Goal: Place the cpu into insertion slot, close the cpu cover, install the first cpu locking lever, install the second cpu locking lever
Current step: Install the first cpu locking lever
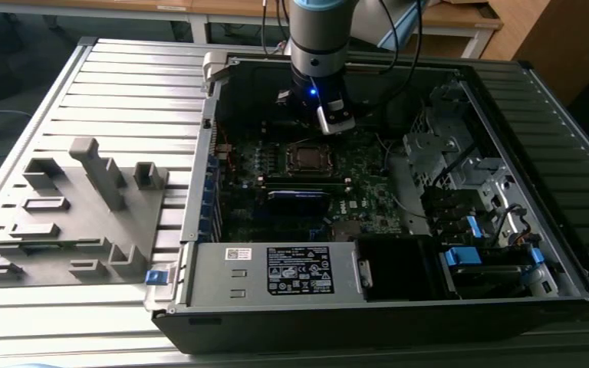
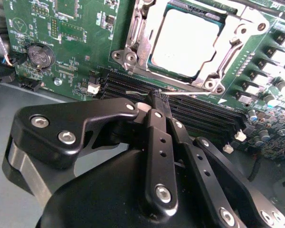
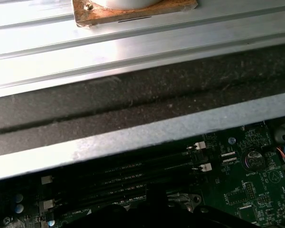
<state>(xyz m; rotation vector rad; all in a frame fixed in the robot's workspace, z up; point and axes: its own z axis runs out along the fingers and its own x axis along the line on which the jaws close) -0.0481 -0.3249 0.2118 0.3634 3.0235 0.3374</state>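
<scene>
Gripper (image 2: 157,99): fingers pressed together, tips at thin locking lever (image 2: 194,93). Clamping or merely touching: cannot tell. Cpu (image 2: 185,42) seated in socket just beyond fingertips, cpu cover (image 2: 137,28) down around it. Lever long axis crosswise to fingers, along socket's near edge.

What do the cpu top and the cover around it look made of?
In the second wrist view: the cpu, bright metal top, shining white with glare. The cpu cover, bright silver sheet metal, probably plated steel, shining along its pressed edges.
</scene>
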